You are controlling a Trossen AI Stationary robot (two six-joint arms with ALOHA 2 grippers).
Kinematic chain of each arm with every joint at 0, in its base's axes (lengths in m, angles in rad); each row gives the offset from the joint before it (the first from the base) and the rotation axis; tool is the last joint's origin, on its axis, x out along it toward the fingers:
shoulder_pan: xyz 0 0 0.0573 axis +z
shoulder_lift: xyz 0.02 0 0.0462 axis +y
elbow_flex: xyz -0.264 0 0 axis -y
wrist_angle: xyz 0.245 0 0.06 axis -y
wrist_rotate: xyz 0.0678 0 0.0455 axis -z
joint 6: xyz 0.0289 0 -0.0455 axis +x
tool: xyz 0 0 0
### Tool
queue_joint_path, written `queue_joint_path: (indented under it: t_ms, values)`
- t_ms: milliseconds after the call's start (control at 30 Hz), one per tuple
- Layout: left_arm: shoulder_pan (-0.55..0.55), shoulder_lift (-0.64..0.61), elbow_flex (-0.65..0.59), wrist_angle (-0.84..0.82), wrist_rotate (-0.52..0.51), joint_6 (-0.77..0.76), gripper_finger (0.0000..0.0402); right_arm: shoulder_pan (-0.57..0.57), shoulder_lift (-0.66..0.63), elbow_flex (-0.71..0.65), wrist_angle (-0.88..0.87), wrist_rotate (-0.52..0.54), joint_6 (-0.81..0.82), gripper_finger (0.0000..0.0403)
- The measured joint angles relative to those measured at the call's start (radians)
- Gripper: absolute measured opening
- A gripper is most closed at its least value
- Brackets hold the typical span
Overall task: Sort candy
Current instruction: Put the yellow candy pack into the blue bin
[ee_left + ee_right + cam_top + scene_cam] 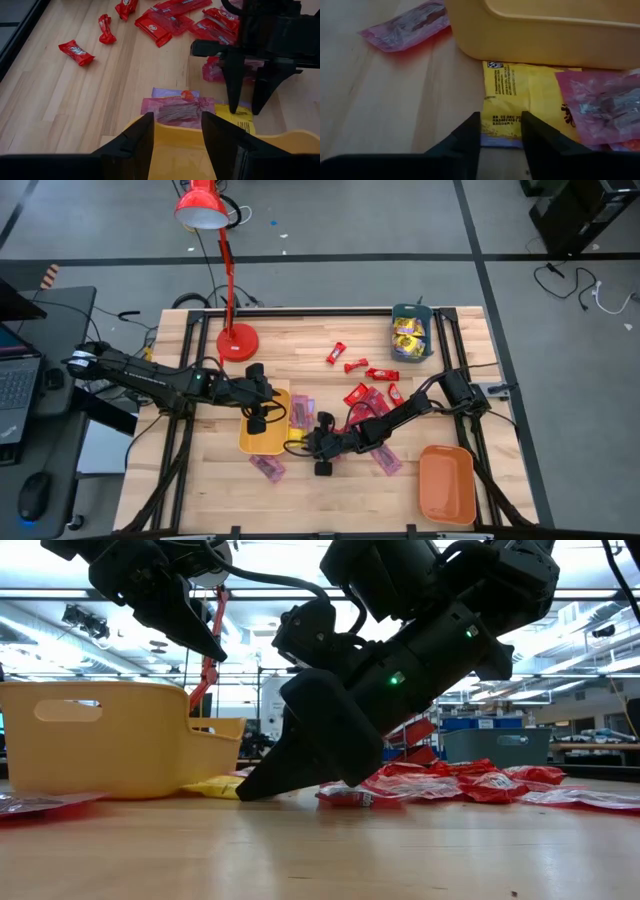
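Note:
A yellow candy packet lies flat on the table beside the yellow tray, partly under a pinkish packet. My right gripper is open and low at the table. Its fingertips stand at the packet's near end, slanting down toward the tray. My left gripper hangs open over the yellow tray and holds nothing. Red candies lie scattered behind the right arm. More pinkish packets lie on the table near the tray. My right gripper slants down from the table's right, one fingertip at the yellow packet's printed corner and the other over the packet's near edge. The packet lies flat on the table. Whether the tips touch it, I cannot tell.
A teal tray with yellow packets stands at the far right. An orange tray sits at the near right corner. A red desk lamp stands at the far left. Bare wood lies along the near edge.

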Motion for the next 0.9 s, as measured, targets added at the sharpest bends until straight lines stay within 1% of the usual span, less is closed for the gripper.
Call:
queue_joint_path:
  t_ms: [133,267,300,533,767,833,900]
  values:
    - [0.000,0.000,0.000,0.000,0.000,-0.001,0.0168,0.000,0.000,0.000,-0.007,-0.017,0.003,0.0077]
    - [0.000,0.000,0.000,0.008,0.000,-0.006,0.0168,0.000,-0.002,0.001,-0.028,-0.030,0.012,0.0018]
    - [0.000,0.000,0.000,0.009,0.000,-0.007,0.0168,0.000,-0.002,0.001,-0.033,-0.032,0.017,0.0009]
    - [0.000,0.000,0.000,0.009,-0.001,-0.007,0.0168,0.015,-0.017,-0.003,-0.037,-0.027,0.038,0.0002]
    - [0.000,0.000,0.000,0.009,0.008,-0.007,0.0168,0.024,-0.089,-0.006,-0.071,-0.028,0.114,0.0000]
    - [0.000,0.000,0.000,0.009,0.011,-0.004,0.0168,0.025,-0.109,-0.006,-0.064,-0.055,0.131,0.0000]
    - [0.000,0.000,0.000,0.009,0.011,-0.003,0.0168,0.024,-0.122,-0.005,-0.063,-0.114,0.135,0.0000]
